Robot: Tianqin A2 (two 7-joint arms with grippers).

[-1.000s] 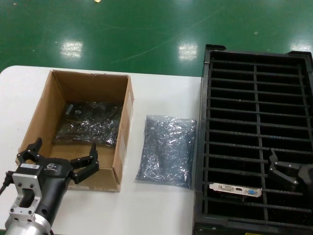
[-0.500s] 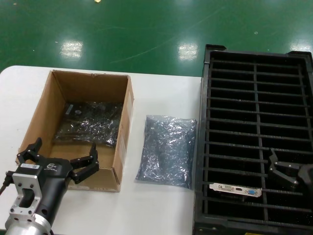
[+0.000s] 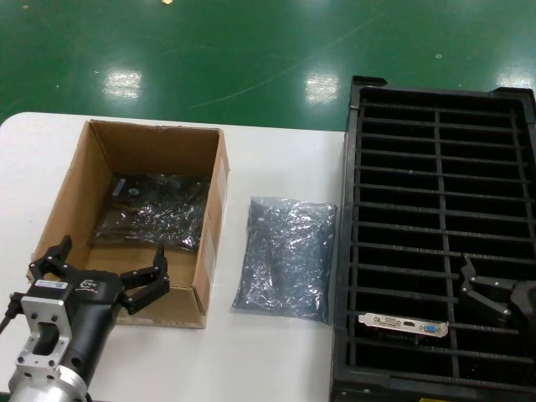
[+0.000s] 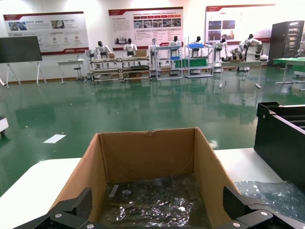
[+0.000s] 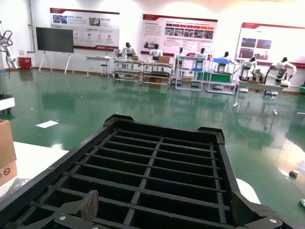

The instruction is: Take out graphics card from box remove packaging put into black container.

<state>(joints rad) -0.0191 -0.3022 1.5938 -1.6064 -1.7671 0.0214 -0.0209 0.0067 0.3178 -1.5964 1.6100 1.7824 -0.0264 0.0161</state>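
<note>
head view showed the left gripper [image 3: 99, 270] spread wide and empty at the brown corrugated cardboard box's [image 3: 213, 218] near wall; dark glossy bagged boards [image 3: 155, 212] lay just beyond, long axis crosswise. right gripper [image 3: 486, 293], empty, hovered open over the black slotted plastic container [image 3: 435, 109], beside the slotted silver-bracketed graphics card [image 3: 402, 324].

Left gripper [image 3: 99, 270] is showing black plastic fingers [image 3: 156, 276], curved and claw-like, with ribbed inner edges and small silver screws at the knuckles. Black palm block behind them is carrying a small white label with tiny print, unreadable. Below the block, a silver machined metal wrist bracket with a rounded slot cut-out and screw heads, then a black cylindrical forearm ending in a silver ribbed ring. A thin black cable is running beside the bracket. Right gripper [image 3: 496, 296] is showing the same black claw fingers with matching silver screws.
</note>
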